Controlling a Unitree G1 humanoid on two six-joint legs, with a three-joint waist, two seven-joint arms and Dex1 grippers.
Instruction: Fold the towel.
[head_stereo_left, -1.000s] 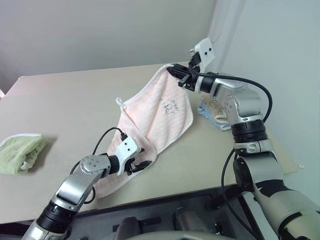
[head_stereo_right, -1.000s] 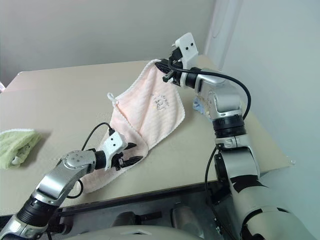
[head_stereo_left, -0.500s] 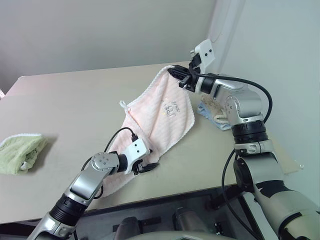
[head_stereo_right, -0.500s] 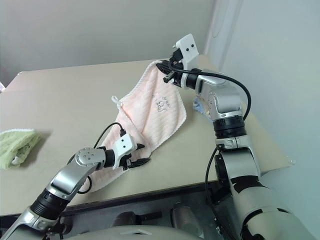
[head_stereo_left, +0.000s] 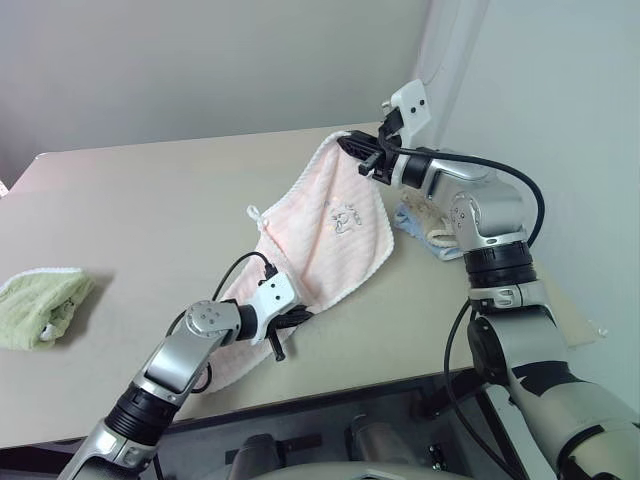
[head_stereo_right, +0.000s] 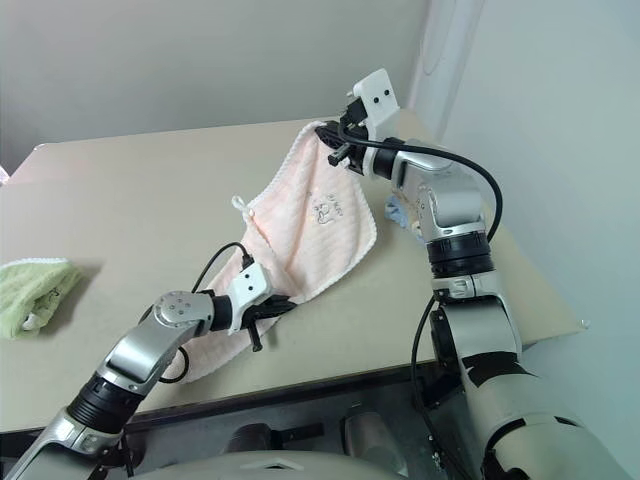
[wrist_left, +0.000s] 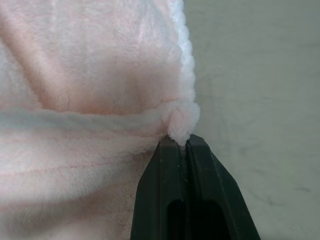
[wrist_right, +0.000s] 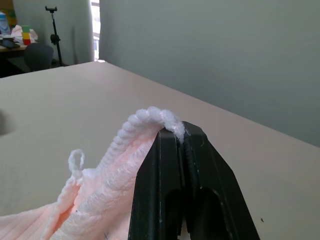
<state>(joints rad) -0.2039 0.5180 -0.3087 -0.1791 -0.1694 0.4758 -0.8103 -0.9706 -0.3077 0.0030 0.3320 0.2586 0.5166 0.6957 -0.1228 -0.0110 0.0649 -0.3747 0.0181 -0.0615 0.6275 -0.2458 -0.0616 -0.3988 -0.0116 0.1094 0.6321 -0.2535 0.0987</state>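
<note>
The pale pink towel (head_stereo_left: 325, 225) with white edging hangs slanted over the table, its grey motif (head_stereo_left: 343, 215) facing me and its white loop (head_stereo_left: 254, 212) sticking out on the left. My right gripper (head_stereo_left: 350, 145) holds the top corner up high, shut on the edging (wrist_right: 150, 116). My left gripper (head_stereo_left: 303, 316) is low near the table's front edge, shut on the towel's lower corner (wrist_left: 181, 125). The towel's lower part drapes onto the table behind my left wrist.
A crumpled light green towel (head_stereo_left: 40, 305) lies at the table's left edge. Tan and blue towels (head_stereo_left: 425, 225) sit behind my right arm near the table's right side. The beige tabletop (head_stereo_left: 150, 210) stretches open on the far left.
My left gripper has closed on the towel's lower corner after standing open beside it. The towel has shifted slightly to the right. The right arm has stayed still.
</note>
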